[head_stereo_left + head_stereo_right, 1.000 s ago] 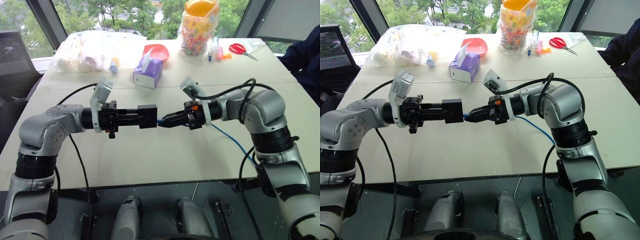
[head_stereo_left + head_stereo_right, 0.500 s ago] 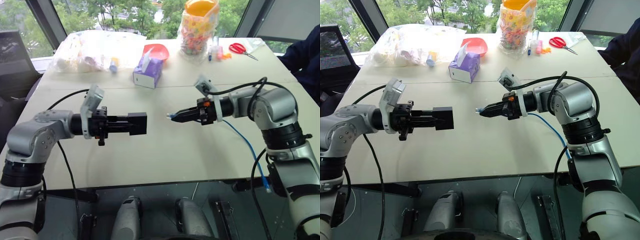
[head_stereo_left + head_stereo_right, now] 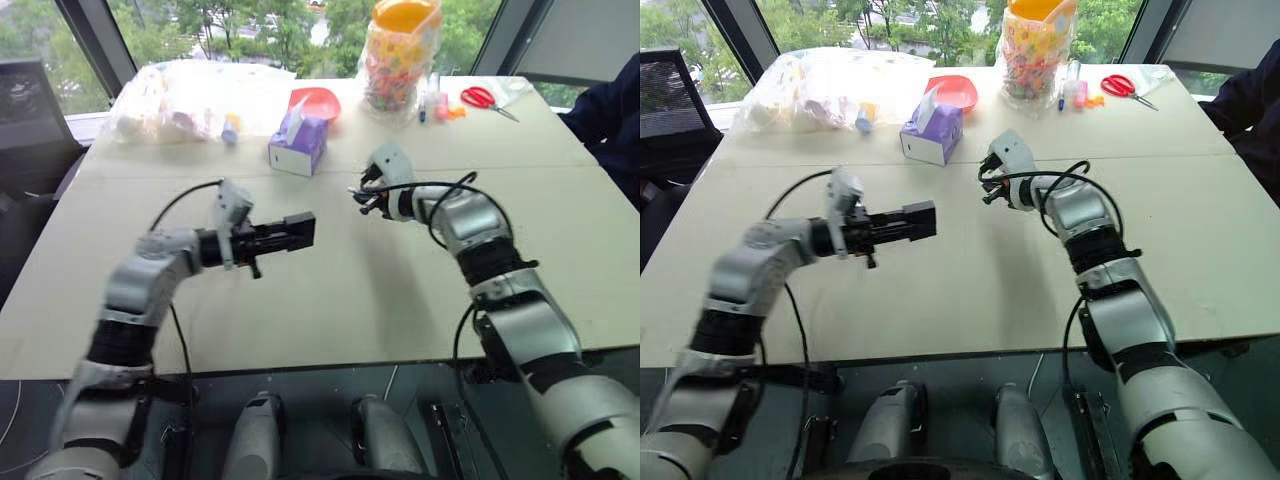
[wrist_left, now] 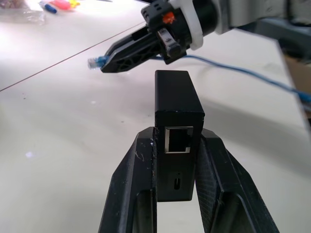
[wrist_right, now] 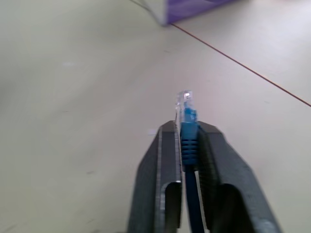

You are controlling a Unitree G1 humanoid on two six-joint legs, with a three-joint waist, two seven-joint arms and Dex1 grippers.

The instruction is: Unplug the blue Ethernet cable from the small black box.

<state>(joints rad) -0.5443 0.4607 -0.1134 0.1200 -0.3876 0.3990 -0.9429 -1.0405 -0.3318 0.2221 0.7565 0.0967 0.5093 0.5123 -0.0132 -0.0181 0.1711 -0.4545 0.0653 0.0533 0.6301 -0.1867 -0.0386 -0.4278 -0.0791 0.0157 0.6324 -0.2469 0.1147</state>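
My left gripper [image 3: 283, 237] is shut on the small black box [image 3: 299, 231], held level above the table. In the left wrist view the box [image 4: 178, 111] sits between the two fingers, and its port faces the camera with nothing in it. My right gripper [image 3: 361, 198] hovers to the right of the box and a little farther back, apart from it. The right wrist view has the fingers [image 5: 165, 155] pinched on the blue Ethernet cable [image 5: 187, 145], its clear plug [image 5: 185, 103] sticking out past the tips. The cord [image 4: 243, 73] trails back along the right arm.
At the back of the beige table [image 3: 330, 300] stand a purple tissue box [image 3: 297, 145], a red bowl [image 3: 315, 100], a full plastic bag [image 3: 190, 100] and a jar of coloured items [image 3: 402, 55]. Red scissors [image 3: 484, 98] lie far right, beside a person's dark sleeve [image 3: 615, 110].
The plug has come out of the box and the two grippers have drawn apart. The right gripper has swung farther back over the table; the left has moved forward and lower with the box.
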